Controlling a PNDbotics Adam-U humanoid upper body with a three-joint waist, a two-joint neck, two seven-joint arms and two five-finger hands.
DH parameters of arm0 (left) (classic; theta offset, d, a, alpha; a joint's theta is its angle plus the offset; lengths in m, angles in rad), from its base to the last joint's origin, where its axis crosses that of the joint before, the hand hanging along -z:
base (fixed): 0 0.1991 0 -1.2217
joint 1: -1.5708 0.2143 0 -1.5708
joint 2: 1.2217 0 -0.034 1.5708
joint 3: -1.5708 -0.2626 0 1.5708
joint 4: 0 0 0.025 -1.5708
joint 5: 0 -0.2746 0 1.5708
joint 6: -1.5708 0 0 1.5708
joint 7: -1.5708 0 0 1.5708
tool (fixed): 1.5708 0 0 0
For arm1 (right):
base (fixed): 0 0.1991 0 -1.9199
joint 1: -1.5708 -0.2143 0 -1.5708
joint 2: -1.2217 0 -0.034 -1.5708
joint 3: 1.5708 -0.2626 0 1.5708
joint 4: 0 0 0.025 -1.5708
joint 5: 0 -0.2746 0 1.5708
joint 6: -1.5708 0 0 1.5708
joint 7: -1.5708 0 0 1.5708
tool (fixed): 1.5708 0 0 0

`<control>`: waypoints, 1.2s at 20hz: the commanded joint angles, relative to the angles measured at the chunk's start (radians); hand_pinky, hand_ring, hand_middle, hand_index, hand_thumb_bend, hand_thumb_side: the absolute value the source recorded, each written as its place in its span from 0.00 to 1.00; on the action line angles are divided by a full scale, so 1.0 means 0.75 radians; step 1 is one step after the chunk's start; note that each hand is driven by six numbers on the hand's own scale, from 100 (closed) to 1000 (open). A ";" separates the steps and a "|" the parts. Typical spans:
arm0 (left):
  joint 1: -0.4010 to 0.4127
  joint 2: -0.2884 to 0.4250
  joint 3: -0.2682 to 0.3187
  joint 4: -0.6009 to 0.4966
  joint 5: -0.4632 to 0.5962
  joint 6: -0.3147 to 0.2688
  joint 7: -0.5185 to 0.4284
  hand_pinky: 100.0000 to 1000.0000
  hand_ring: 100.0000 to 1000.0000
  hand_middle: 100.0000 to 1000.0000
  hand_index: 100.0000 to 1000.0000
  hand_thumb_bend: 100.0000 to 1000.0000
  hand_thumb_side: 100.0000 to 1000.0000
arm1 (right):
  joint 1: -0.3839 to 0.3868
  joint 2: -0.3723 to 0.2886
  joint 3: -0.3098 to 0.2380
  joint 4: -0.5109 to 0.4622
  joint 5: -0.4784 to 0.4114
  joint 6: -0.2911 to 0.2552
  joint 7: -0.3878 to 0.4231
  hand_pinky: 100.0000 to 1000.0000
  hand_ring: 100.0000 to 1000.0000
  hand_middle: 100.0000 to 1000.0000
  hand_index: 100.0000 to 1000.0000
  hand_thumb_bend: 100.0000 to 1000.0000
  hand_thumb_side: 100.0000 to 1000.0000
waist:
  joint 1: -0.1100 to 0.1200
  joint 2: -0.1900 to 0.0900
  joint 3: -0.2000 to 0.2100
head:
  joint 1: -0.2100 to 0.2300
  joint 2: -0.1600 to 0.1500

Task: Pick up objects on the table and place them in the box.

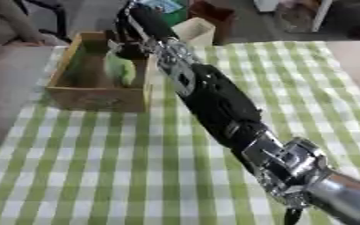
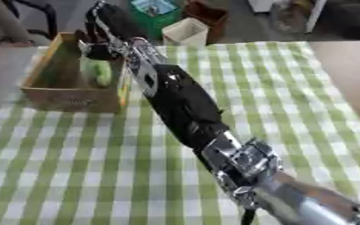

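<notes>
Writing: we can read no brand, label or lettering on anything here.
Box: we see the wooden box (image 1: 99,94) at the upper left of the frame, sitting on the tabletop (image 1: 99,176) close to its left and far edges, its open top facing up.
Green object: a light green rounded thing (image 1: 121,70) lies inside the box, against its right wall; we cannot make out what it is.
Right hand: our right hand (image 1: 129,44) is over the box's right wall at the upper left, just above the green thing. We cannot tell whether its fingers are curled or straight, nor whether they touch the green thing.
Right arm: our right arm (image 1: 221,110) runs as one long diagonal from the lower right corner up to the box, black in the middle, silver at the joint near the lower right.
Left hand: it shows in neither view.
Tabletop: a green and white checked cloth covers it; its far edge runs across the upper part of the frame.
Open room: we see wide bare cloth below the box and to the right of the arm.
Beyond the edge: a pale box (image 1: 195,30) stands past the far edge, just right of the hand.
</notes>
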 commanded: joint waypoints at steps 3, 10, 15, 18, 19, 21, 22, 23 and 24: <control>-0.025 0.008 0.000 -0.030 0.008 0.001 -0.005 0.43 0.73 0.67 0.47 0.08 0.32 | -0.014 0.008 -0.010 0.038 0.043 -0.006 0.000 0.28 0.31 0.21 0.30 0.00 0.13 | -0.004 -0.013 0.000 | -0.002 -0.020; -0.024 0.014 0.005 -0.028 0.002 0.003 -0.002 0.43 0.73 0.67 0.47 0.09 0.32 | -0.027 -0.020 -0.013 0.007 -0.015 -0.001 0.001 0.51 0.60 0.59 0.70 0.00 0.11 | -0.010 -0.010 -0.027 | 0.007 -0.029; -0.020 0.019 0.018 -0.027 -0.005 0.002 0.008 0.43 0.73 0.67 0.47 0.09 0.32 | -0.031 -0.081 0.001 -0.048 -0.108 -0.017 0.086 0.69 0.82 0.81 0.86 0.00 0.11 | -0.012 -0.010 -0.063 | 0.026 -0.037; -0.015 0.023 0.026 -0.025 -0.010 0.003 0.016 0.43 0.73 0.67 0.47 0.09 0.32 | -0.018 -0.151 0.022 -0.111 -0.216 -0.036 0.151 0.75 0.87 0.86 0.89 0.00 0.11 | -0.018 -0.011 -0.092 | 0.045 -0.037; -0.013 0.024 0.029 -0.025 -0.012 0.003 0.019 0.43 0.73 0.67 0.47 0.09 0.32 | -0.008 -0.180 0.028 -0.136 -0.264 -0.041 0.170 0.75 0.88 0.86 0.88 0.00 0.11 | -0.019 -0.012 -0.104 | 0.054 -0.036; -0.010 0.026 0.036 -0.024 -0.016 0.004 0.026 0.43 0.73 0.67 0.47 0.09 0.32 | 0.018 -0.243 0.039 -0.193 -0.367 -0.051 0.195 0.76 0.87 0.85 0.88 0.00 0.12 | -0.022 -0.012 -0.125 | 0.071 -0.035; -0.009 0.027 0.040 -0.024 -0.018 0.004 0.030 0.43 0.73 0.67 0.47 0.09 0.32 | 0.036 -0.279 0.044 -0.229 -0.431 -0.056 0.203 0.75 0.86 0.83 0.87 0.00 0.13 | -0.023 -0.011 -0.134 | 0.078 -0.036; -0.007 0.029 0.043 -0.024 -0.020 0.004 0.034 0.43 0.73 0.67 0.47 0.09 0.32 | 0.063 -0.321 0.047 -0.272 -0.507 -0.061 0.203 0.75 0.85 0.82 0.87 0.00 0.14 | -0.023 -0.010 -0.144 | 0.087 -0.037; -0.006 0.030 0.045 -0.023 -0.022 0.004 0.036 0.43 0.73 0.67 0.47 0.09 0.32 | 0.084 -0.353 0.053 -0.309 -0.576 -0.060 0.204 0.75 0.85 0.82 0.87 0.00 0.14 | -0.023 -0.009 -0.149 | 0.091 -0.037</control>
